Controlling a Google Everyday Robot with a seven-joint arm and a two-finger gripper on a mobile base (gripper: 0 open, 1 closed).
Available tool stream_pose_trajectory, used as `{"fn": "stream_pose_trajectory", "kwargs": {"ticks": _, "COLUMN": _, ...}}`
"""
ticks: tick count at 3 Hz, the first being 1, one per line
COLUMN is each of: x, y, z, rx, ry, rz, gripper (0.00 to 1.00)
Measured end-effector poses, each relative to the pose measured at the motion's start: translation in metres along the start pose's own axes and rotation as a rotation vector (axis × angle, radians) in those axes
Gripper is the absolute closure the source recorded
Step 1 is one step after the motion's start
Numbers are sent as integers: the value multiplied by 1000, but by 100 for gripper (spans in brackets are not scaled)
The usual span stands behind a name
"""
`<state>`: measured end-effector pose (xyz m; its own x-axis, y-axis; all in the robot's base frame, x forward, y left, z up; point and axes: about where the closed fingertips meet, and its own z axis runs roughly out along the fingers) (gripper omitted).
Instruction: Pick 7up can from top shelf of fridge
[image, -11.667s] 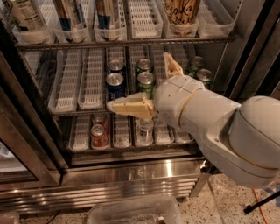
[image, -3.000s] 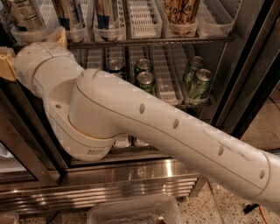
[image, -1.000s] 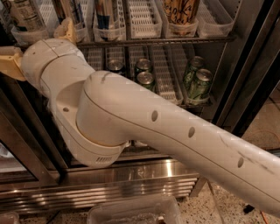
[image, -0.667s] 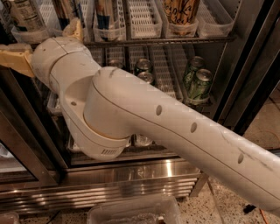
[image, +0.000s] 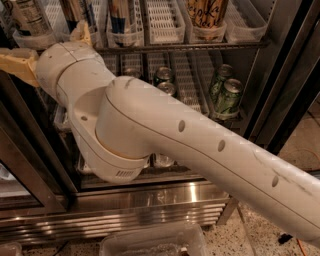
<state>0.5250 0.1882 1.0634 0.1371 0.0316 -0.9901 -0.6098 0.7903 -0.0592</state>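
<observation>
My claw (image: 44, 46), spread wide and holding nothing, sits at the upper left of the frame. The pale silver-white 7up can (image: 29, 17) stands upright just above it, on the dark wire top shelf (image: 200, 47) of the glass-doored fridge (image: 150, 200). I judge I must close my claw on the can.

The thick white arm (image: 200, 150) spans the fridge (image: 150, 197) opening from lower right to upper left, blocking most of the lower racks. The pincer (image: 44, 47) sits at the left end of the upper counter (image: 200, 47), fingers (image: 15, 62) spread, with the black door frame (image: 30, 150) just beside it. Tall cans (image: 120, 15) line the counter's front edge at left and middle. A bare white tray (image: 162, 20) near the middle and a second tray (image: 245, 20) at the right corner leave open lanes. Green cans (image: 225, 95) crowd the rack below.
</observation>
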Motion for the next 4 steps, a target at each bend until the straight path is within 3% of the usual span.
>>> {"fn": "stream_pose_trajectory", "kwargs": {"ticks": 2, "x": 0, "y": 0, "z": 0, "rx": 0, "ry": 0, "rz": 0, "gripper": 18}}
{"fn": "stream_pose_trajectory", "kwargs": {"ticks": 4, "x": 0, "y": 0, "z": 0, "rx": 0, "ry": 0, "rz": 0, "gripper": 38}}
